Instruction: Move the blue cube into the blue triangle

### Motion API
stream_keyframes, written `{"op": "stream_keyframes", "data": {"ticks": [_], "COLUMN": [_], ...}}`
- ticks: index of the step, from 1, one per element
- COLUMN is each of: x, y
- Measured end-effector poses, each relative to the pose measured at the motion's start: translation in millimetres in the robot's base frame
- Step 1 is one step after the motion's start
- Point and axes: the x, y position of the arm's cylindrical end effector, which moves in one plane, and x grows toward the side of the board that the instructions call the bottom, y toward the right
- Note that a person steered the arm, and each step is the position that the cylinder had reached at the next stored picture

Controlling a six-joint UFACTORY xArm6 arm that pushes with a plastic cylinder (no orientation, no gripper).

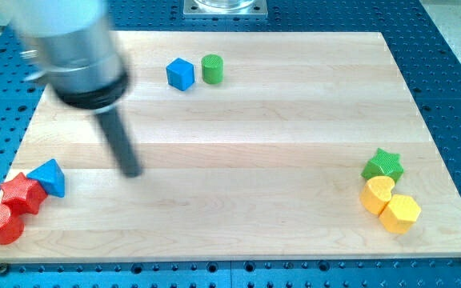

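Note:
The blue cube [180, 74] sits near the view's top, left of centre, touching or almost touching a green cylinder [212, 69] on its right. The blue triangle [49, 177] lies at the view's lower left. My tip [132, 171] is moving over the board to the right of the blue triangle, well below and left of the blue cube, touching no block. The rod and its mount look motion-blurred.
A red star [21, 193] and a red cylinder [1, 224] crowd the blue triangle at the lower left corner. At the lower right are a green star [383, 166], a yellow heart-like block [377, 193] and a yellow hexagon [400, 213].

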Motion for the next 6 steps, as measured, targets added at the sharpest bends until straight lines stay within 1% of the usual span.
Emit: {"op": "stream_keyframes", "data": {"ticks": [1, 2, 3, 4, 6], "x": [-82, -174, -249, -258, -257], "y": [126, 222, 241, 154, 92]}}
